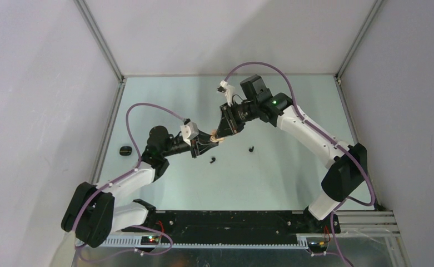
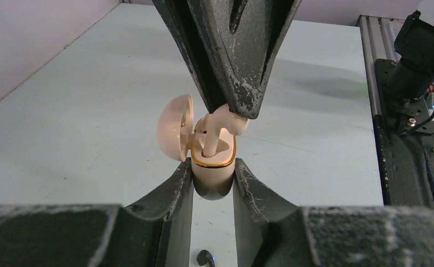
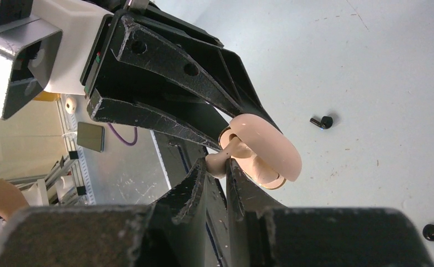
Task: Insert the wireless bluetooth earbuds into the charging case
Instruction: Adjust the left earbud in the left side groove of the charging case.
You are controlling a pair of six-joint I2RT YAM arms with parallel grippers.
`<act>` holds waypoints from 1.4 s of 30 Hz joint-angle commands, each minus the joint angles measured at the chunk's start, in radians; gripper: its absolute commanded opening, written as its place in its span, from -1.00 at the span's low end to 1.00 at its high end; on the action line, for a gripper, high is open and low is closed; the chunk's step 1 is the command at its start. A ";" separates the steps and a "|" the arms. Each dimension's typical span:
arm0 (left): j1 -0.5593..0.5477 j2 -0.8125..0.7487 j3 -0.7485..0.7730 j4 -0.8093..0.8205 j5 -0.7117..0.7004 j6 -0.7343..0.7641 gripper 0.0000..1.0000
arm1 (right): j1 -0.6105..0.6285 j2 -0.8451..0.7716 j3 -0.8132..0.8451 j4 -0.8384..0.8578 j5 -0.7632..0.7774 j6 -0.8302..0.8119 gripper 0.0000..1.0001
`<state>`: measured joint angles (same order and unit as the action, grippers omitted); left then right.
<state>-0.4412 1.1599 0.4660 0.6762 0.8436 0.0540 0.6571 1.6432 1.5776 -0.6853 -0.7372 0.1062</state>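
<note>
Left wrist view: left end effector (image 2: pixel 213 171) clamps the open charging case (image 2: pixel 213 182); right end effector (image 2: pixel 225 108) pinches a cream-white earbud (image 2: pixel 221 120) by its top end.

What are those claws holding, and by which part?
The left tool clamps the cream, gold-rimmed charging case by its lower body; the right tool pinches a cream-white earbud by its top end.

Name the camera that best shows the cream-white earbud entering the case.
Left wrist: the cream-white earbud is large and clear, its stem reaching into the open cream, gold-rimmed plastic charging case. Right wrist shows only part of it, beside the case. Top external shows just a pale speck.
</note>
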 commanded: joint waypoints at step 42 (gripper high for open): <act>-0.004 -0.043 0.037 0.042 0.083 0.006 -1.00 | 0.094 -0.083 0.103 -0.096 0.247 -0.129 -0.06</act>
<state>-0.4412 1.1503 0.4660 0.6643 0.8970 0.0532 0.7368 1.6299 1.6119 -0.7444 -0.5514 0.0502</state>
